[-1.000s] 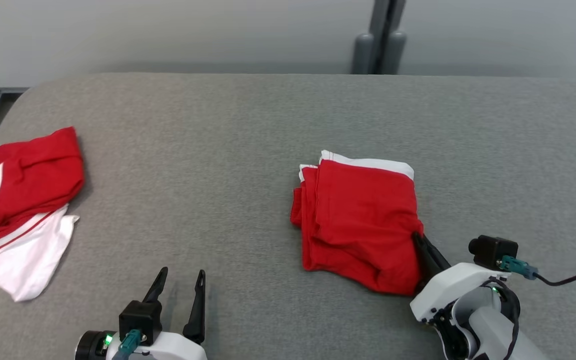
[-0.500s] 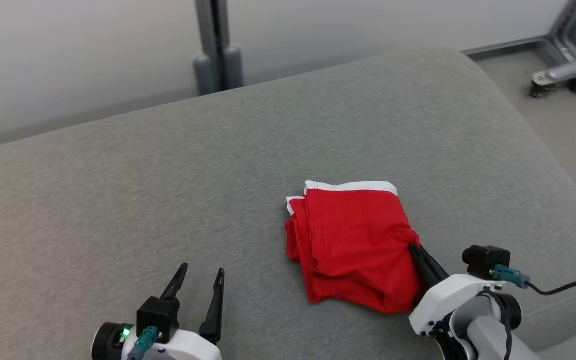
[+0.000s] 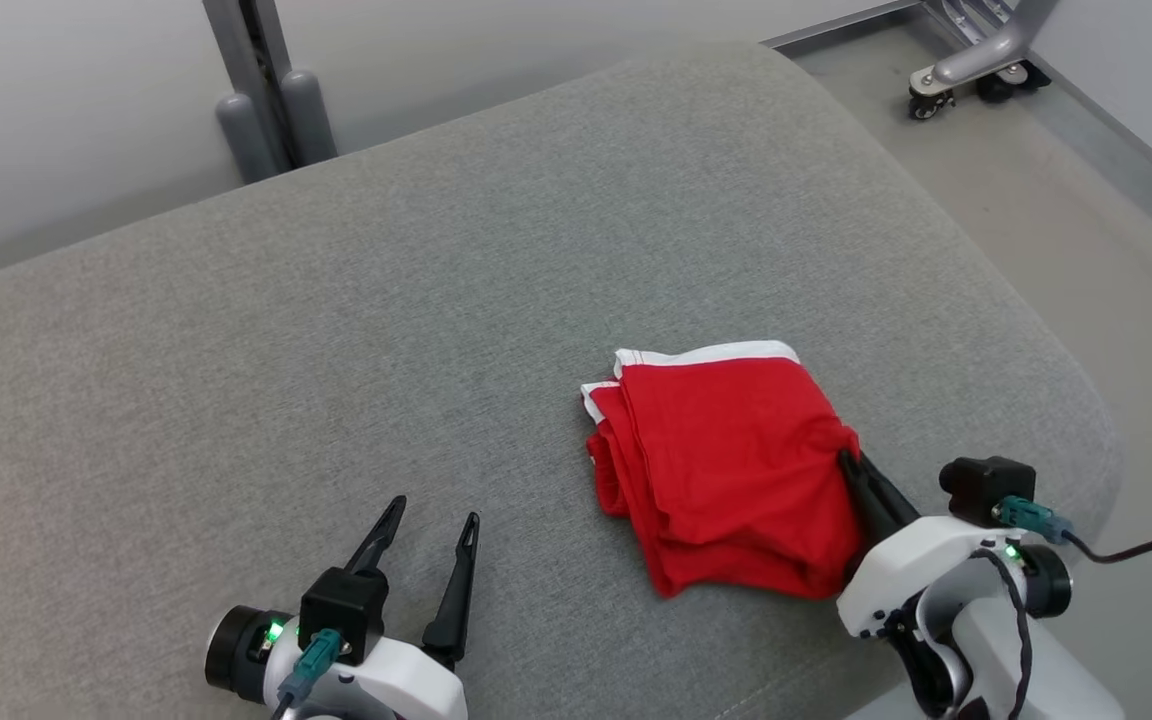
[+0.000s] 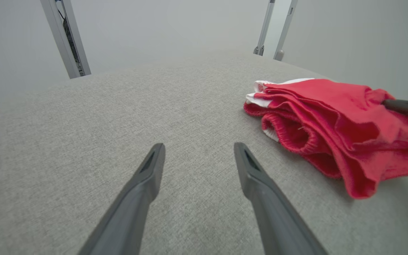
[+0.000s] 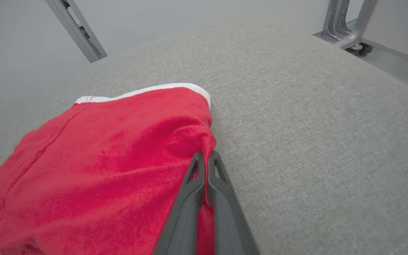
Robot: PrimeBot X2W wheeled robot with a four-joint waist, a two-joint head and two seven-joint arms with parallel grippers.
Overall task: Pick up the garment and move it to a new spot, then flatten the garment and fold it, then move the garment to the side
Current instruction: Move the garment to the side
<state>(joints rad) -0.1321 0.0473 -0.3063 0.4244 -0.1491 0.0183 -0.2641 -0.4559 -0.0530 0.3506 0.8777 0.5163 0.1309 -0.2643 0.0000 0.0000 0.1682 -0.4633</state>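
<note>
Garment (image 3: pixel 736 470): red with white trim, folded into a thick stack. You will find it on the grey padded table (image 3: pixel 336 330) toward the right end, near the front-right rounded corner, with the white trim turned to the far edge. The layers on its left side lie loose and uneven, and the left wrist view shows a gathered waistband there.

Right gripper (image 3: pixel 848 460): fingers pressed together on the garment's right edge, cloth bunched at the tips. In the right wrist view you see red fabric caught between them. That edge is raised off the table.

Left gripper (image 3: pixel 436 510): fingers spread wide and holding nothing, over bare table near the front edge, well apart from the garment's left side.

Beyond the far edge stands a grey metal post (image 3: pixel 266 100). Off the right end is the floor (image 3: pixel 1086 250), with a wheeled frame leg (image 3: pixel 976 70).
</note>
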